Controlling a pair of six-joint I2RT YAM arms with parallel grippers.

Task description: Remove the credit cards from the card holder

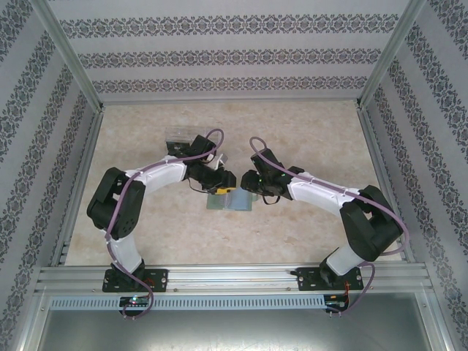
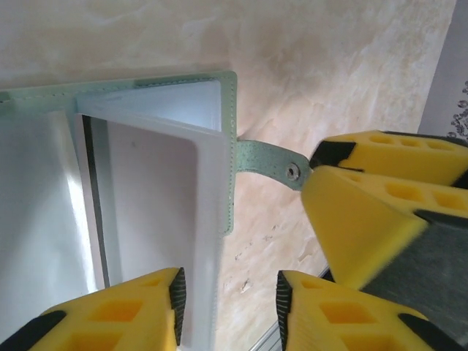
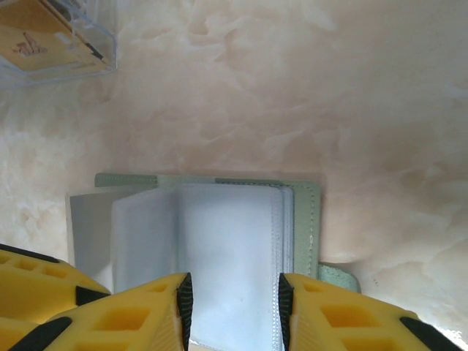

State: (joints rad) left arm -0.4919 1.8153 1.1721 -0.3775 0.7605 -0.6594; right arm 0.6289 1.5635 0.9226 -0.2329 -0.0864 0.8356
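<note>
The beige marbled table [image 1: 314, 139] takes up the floor of the cell, and the left arm [image 1: 157, 175] and right arm [image 1: 322, 194] bend in over its middle until their wrists almost meet. A clear plastic tray [image 3: 108, 44] sits on the table just beyond that meeting point and a little to the left, with an orange-yellow card [image 3: 36, 33] lying flat inside.

The card holder [image 3: 306, 219] lies open on the table under both wrists, a little nearer than the table's middle. Its pale green cover faces down and its clear sleeves [image 3: 227, 241] fan upward.

The left gripper [image 2: 228, 307] hangs over the holder with its fingers apart and nothing pinched. The edge of one sleeve runs down into the gap between them. The right gripper [image 3: 232, 307] stands over the sleeves, its jaws also parted, and the sleeves show through the gap.

A thin dark strip [image 2: 95, 205] runs along one sleeve; whether it is a card's edge cannot be told.

The green closing tab [image 2: 259, 157] sticks out to the right of the cover. Its metal snap [image 2: 292, 172] lies just beside the right gripper's yellow fingers [image 2: 365, 219]; contact cannot be judged.
</note>
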